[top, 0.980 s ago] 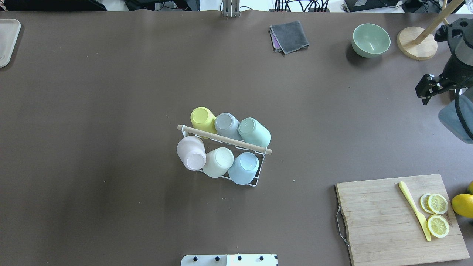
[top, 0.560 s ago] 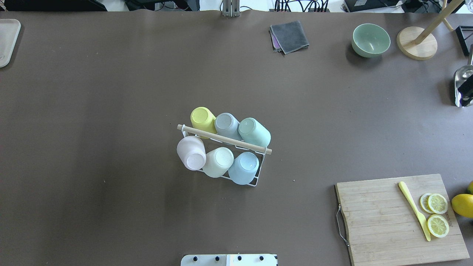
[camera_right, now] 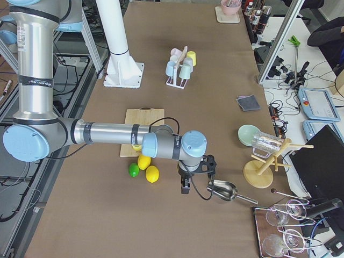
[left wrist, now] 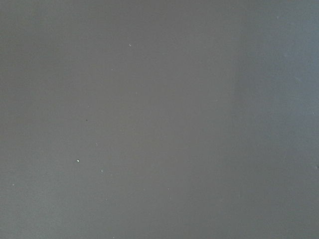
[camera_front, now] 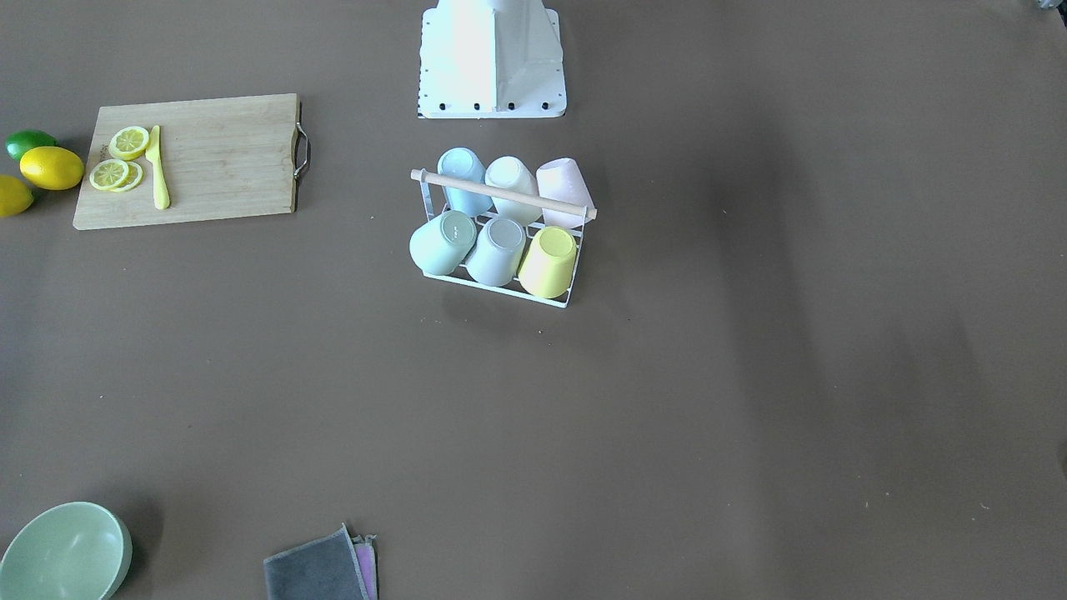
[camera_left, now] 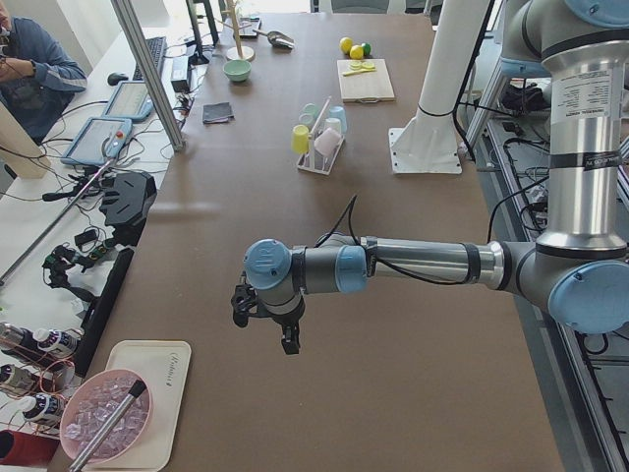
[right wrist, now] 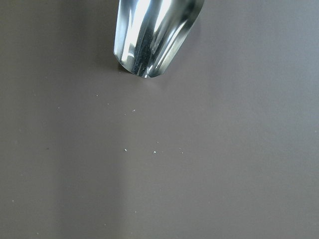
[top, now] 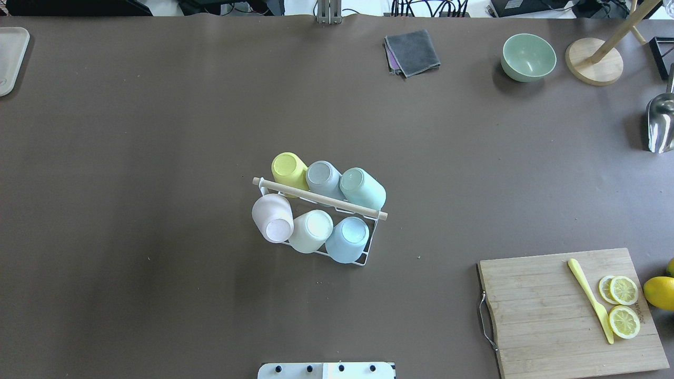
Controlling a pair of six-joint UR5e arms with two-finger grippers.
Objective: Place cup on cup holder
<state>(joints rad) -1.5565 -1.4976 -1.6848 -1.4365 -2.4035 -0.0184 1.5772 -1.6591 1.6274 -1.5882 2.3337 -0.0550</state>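
The cup holder (top: 369,248) is a white wire rack with a wooden rod handle (top: 318,198) and stands mid-table. Several pastel cups sit upside down on its pegs, among them a yellow cup (top: 288,168), a pink cup (top: 272,218) and a blue cup (top: 347,239). The holder also shows in the front view (camera_front: 498,286). The left gripper (camera_left: 286,340) hangs over bare table far from the rack, seen only in the left side view. The right gripper (camera_right: 185,188) hangs beside a metal scoop (camera_right: 221,190), seen in the right side view. Both grippers are open.
A cutting board (top: 547,310) with lemon slices and a yellow knife lies at the near right, with a lemon (top: 659,292) beside it. A green bowl (top: 528,57), a grey cloth (top: 413,51), a wooden stand (top: 594,61) and the scoop (top: 661,123) sit at the far right. A tray (top: 10,58) is at the far left.
The right arm has withdrawn rightward out of the overhead view, uncovering the metal scoop. The rack and its cups have not moved.
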